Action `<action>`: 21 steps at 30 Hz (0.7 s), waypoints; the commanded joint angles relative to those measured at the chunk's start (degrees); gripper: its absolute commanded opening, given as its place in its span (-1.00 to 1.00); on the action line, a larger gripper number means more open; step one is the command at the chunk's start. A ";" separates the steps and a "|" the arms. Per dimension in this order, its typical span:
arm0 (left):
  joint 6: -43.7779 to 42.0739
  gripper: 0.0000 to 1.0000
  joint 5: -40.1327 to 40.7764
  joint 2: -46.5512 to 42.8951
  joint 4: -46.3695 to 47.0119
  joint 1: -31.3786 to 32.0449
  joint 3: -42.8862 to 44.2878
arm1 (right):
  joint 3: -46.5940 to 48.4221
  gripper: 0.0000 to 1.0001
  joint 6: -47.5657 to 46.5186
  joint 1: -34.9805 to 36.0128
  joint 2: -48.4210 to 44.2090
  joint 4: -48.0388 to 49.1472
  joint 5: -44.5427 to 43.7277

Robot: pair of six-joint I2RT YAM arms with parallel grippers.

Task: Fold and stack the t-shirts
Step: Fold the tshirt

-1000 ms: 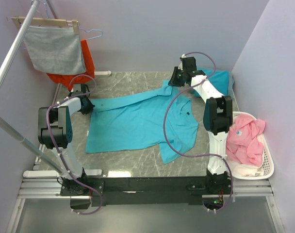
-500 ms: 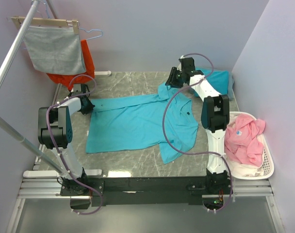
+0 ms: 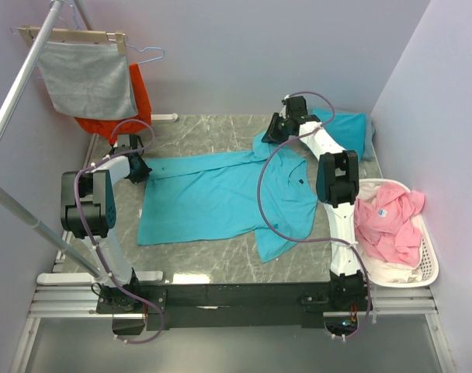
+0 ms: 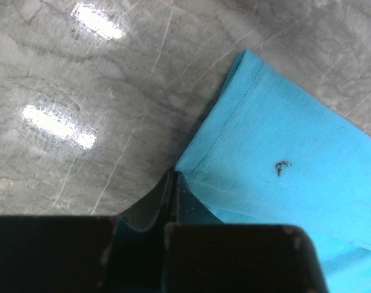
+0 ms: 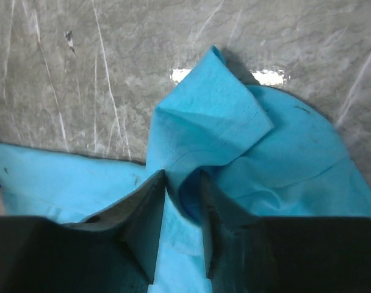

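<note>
- The desk point(image 3: 205, 136) carries both shirts; nothing is stacked yet.
- The spread t-shirt point(image 3: 213, 198) lies open left of the basket point(image 3: 432, 264); we judge its folding barely begun.
- The second t-shirt point(image 3: 348, 124), beyond the basket, looks compact, perhaps folded.
- The right end effector point(image 5: 182, 189), nearer the basket, straddles a sleeve fold; clamped or not, we cannot tell.
- The left end effector point(image 4: 175, 183), farthest from the basket, is pressed together on the hem corner.
</note>
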State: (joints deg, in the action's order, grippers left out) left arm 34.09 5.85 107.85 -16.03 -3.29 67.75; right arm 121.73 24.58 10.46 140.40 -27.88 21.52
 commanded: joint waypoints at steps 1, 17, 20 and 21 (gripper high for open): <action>-0.95 -0.98 0.31 0.43 -1.37 0.30 1.16 | 0.54 -0.53 1.00 -0.35 -1.43 3.79 1.69; -0.86 -0.98 0.56 -1.24 -0.93 0.21 0.11 | -24.07 -1.00 -2.87 -0.35 -23.67 13.01 -10.61; -0.86 -0.98 0.75 -1.59 -1.10 0.21 -0.24 | -28.82 -1.00 -2.26 -0.26 -28.59 13.91 -12.02; -0.86 -0.98 0.75 -1.51 -1.19 0.30 0.02 | -30.40 -1.00 -1.82 -0.18 -30.17 13.56 -13.33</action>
State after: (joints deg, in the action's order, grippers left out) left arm 34.09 5.87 107.85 -16.10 -3.29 67.75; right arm 94.52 22.65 10.46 117.60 -19.07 13.28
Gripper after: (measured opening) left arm 0.017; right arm 0.009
